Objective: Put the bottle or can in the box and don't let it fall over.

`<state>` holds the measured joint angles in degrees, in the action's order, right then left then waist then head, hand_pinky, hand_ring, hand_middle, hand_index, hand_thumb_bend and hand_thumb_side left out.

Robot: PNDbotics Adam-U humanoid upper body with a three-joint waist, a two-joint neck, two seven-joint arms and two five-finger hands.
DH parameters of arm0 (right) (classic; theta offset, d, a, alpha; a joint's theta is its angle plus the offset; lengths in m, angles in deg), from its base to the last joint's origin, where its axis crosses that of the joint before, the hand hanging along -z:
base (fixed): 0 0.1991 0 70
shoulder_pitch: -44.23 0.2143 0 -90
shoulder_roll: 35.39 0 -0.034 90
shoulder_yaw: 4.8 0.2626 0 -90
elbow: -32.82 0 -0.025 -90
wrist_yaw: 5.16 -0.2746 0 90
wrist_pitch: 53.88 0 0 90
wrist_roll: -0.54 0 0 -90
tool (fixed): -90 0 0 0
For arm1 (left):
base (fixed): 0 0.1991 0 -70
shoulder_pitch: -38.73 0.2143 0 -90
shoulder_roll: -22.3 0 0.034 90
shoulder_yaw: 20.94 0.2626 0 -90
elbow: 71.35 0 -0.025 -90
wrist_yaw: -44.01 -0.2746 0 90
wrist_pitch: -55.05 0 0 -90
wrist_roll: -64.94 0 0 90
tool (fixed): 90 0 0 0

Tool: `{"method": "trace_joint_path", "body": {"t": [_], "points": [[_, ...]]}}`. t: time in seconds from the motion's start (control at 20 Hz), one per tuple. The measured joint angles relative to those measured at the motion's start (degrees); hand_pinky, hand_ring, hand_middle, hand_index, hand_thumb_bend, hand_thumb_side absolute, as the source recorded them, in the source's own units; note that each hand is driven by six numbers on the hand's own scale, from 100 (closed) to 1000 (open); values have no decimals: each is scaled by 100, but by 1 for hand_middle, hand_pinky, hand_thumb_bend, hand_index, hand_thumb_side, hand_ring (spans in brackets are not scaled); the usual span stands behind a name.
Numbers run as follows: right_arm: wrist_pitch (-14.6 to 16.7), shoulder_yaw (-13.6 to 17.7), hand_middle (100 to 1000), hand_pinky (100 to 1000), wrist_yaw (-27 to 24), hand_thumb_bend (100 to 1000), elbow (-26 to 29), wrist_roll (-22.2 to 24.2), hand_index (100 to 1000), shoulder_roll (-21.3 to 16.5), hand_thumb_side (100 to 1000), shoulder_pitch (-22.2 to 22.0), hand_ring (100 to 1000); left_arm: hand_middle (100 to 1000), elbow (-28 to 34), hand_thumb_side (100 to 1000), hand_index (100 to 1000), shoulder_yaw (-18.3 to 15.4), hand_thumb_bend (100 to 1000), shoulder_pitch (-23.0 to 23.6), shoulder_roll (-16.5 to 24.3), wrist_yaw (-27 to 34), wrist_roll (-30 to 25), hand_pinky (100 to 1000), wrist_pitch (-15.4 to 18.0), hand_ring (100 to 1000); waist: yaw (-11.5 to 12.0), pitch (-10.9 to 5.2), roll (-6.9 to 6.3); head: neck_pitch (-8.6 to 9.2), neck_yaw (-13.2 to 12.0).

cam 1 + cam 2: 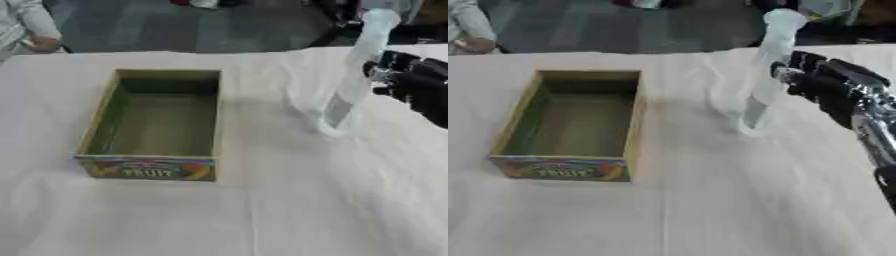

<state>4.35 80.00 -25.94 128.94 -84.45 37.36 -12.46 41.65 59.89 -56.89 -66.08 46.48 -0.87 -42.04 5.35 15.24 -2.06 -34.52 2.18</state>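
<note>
Right of frame, my right hand (820, 85) has fingers curled against the clear bottle (765, 75), upright on the table (693, 210); box (157, 120) at centre-left empty, placement left.

The robot's right hand (820, 85) is black, built of blocky, segmented fingers (798, 62) with glossy casings. Behind it, the forearm (877, 127) turns to bare silver metal with a ridged joint, then darkens to black again near the picture's edge.
</note>
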Motion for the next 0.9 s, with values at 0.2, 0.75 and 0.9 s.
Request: {"method": "trace_joint_path", "body": {"t": [0.2,0.75,0.9], "points": [[-26,-16,1000,969,-31,100,-66,-14,1000,32,387,82,1000,637,0,575,825,2,100,-1,-2,2,-11,1000,11,737,31,25,5,42,16],[-66,-50,1000,958,-90,100,-158,-63,1000,96,387,194,1000,634,-1,575,823,11,100,-42,-46,18,-31,1000,11,737,91,134,9,95,41],[-71,-51,1000,954,-91,100,-185,-75,1000,124,387,195,1000,633,-1,574,822,11,100,-46,-47,23,-31,1000,11,737,100,159,6,97,47]]}}
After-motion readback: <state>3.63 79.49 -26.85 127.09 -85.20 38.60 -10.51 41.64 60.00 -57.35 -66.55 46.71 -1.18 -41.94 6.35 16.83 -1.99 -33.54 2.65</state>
